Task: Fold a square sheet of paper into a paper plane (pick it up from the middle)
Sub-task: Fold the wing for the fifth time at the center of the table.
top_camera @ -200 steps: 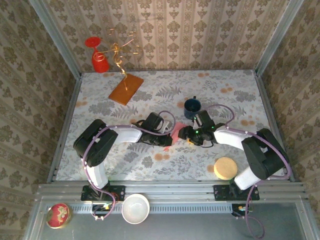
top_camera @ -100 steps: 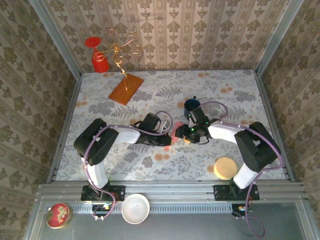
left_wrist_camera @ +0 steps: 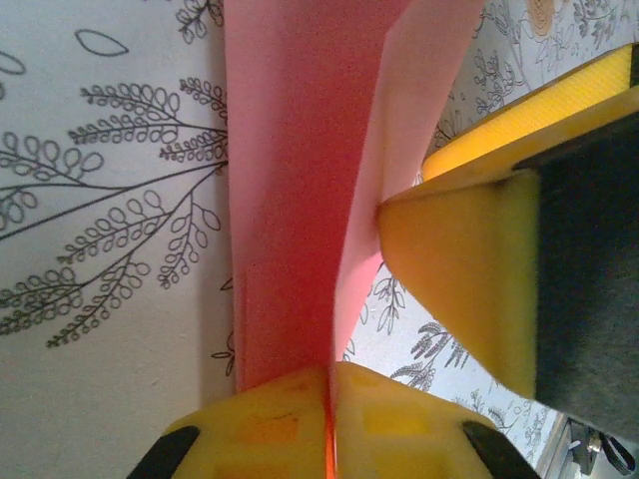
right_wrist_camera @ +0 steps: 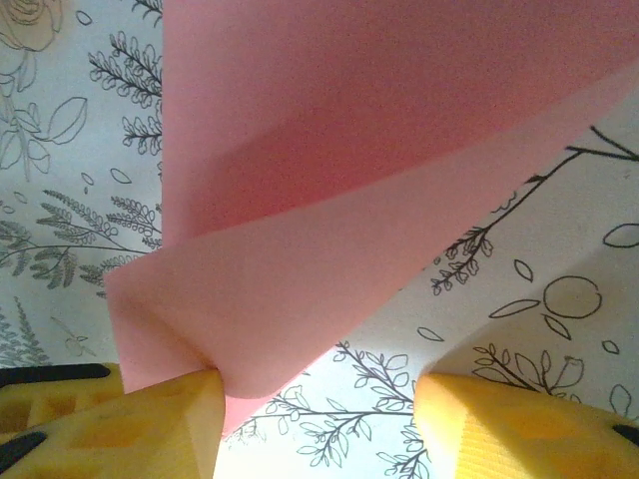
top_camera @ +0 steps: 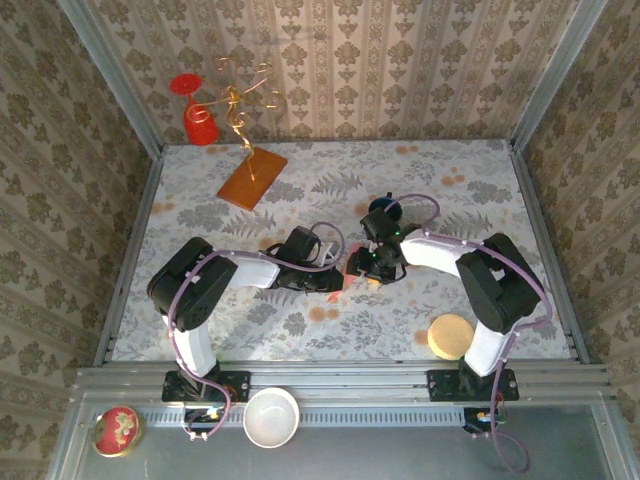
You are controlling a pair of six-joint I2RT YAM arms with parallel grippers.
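Status: sheet of paper (left_wrist_camera: 300,150) is just off the table (top_camera: 250,320) centre, partly folded, not yet a dart. It has one centre crease and a flap standing up off the surface. Left end effector (left_wrist_camera: 329,377) comes in from 9 o'clock and is clenched on the crease end, paper pinched between its fingers. Over the last second the left arm barely moved, so it reads as the anchor. The change is on the right: the right end effector (right_wrist_camera: 315,404) has slid in from 3 o'clock toward the sheet and swung toward 12 o'clock, so its arm now covers most of the blue mug (top_camera: 381,207). Its jaws are released, standing apart. In the right wrist view one finger (right_wrist_camera: 150,419) touches the paper's lower edge and the other is off it. In the left wrist view that finger pushes against the raised flap from 3 o'clock. My read: the right side has closed the gap and is now set to push the flap over or take hold of it, and nothing is gripped there yet. Risk: the thin paper buckles against the finger rather than folding on the line, or slips in the left pinch if pushed hard.
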